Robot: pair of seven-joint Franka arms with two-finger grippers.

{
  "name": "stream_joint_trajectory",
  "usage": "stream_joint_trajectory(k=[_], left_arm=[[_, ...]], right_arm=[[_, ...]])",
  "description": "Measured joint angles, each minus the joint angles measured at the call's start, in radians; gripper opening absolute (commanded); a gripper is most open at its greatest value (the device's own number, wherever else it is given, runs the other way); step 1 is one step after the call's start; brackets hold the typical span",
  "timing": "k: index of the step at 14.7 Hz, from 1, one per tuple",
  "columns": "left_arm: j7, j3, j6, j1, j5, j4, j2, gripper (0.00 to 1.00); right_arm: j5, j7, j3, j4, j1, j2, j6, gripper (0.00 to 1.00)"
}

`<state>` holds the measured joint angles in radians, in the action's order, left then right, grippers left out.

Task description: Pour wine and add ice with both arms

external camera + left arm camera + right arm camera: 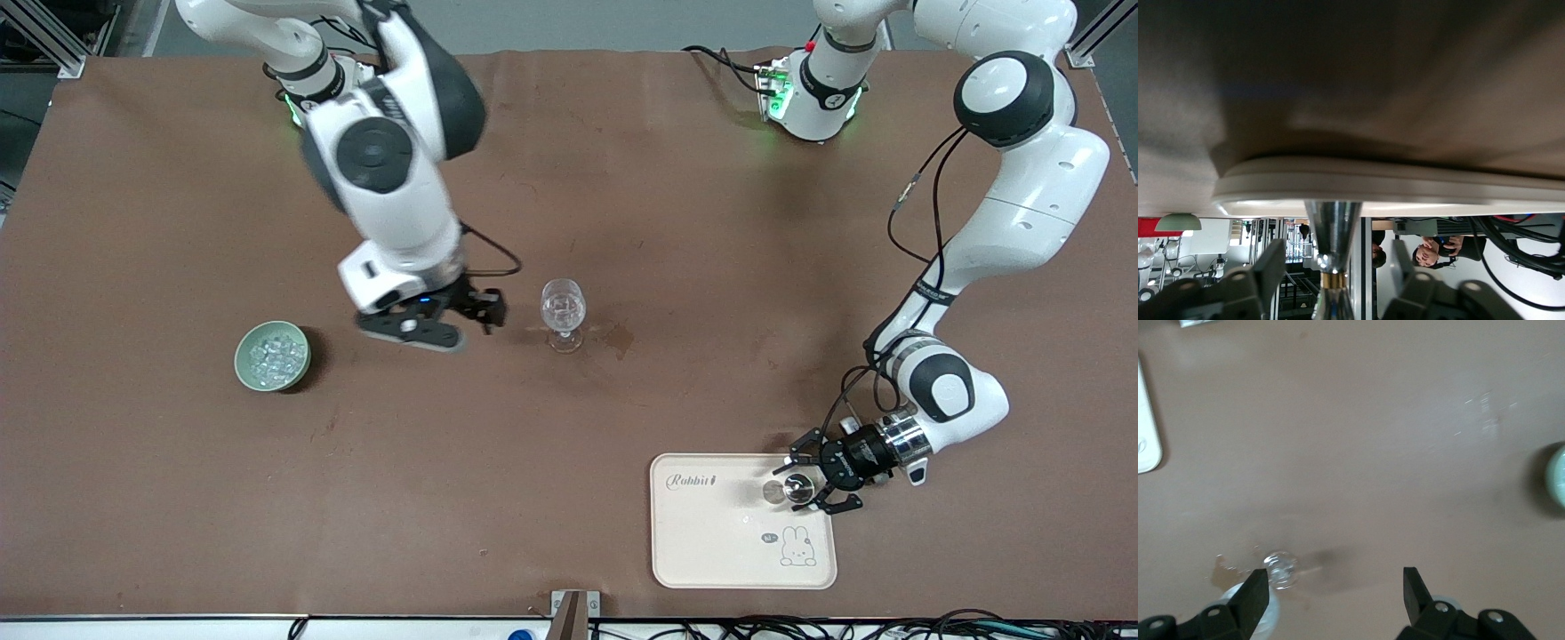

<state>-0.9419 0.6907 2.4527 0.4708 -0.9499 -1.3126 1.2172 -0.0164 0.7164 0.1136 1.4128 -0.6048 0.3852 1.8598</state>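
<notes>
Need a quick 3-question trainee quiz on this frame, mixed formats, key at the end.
1. True or false: the ice sits in the pale green bowl.
2. What is the left gripper around on the cream tray?
A. a metal jigger
B. a spoon
C. a bottle
3. Fill in: the right gripper, fingers open, hangs over the table between the bowl and the ____.

Key: 1 true. 2 A; its fingers sit either side of the jigger, and the left wrist view shows gaps, so no grip. 3 wine glass.
</notes>
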Motion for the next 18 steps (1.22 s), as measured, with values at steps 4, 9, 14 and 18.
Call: stream_joint_trajectory(k=[4, 9, 14, 18], left_arm=[[0.003, -0.024, -0.002, 0.006, 0.059, -0.005, -0.054, 1.00], [-0.006, -0.074, -0.089, 0.054, 0.363, -0.077, -0.171, 1.00], [0.005, -0.070, -0.295, 0.124, 0.659, -0.080, -0.265, 1.00], [0.003, -0.036, -0.375, 0.116, 0.912, -0.082, -0.334, 1.00]], right_arm=[[0.001, -0.195, 0.002, 0.049, 0.152, -0.080, -0.055, 0.89], [0.002, -0.312, 0.002, 0.206, 0.321, -0.199, -0.056, 0.89], [0.046, -0.431, 0.001, 0.385, 0.425, -0.349, -0.056, 0.88], [0.048, -0.630, 0.002, 0.484, 0.526, -0.460, -0.061, 0.90]])
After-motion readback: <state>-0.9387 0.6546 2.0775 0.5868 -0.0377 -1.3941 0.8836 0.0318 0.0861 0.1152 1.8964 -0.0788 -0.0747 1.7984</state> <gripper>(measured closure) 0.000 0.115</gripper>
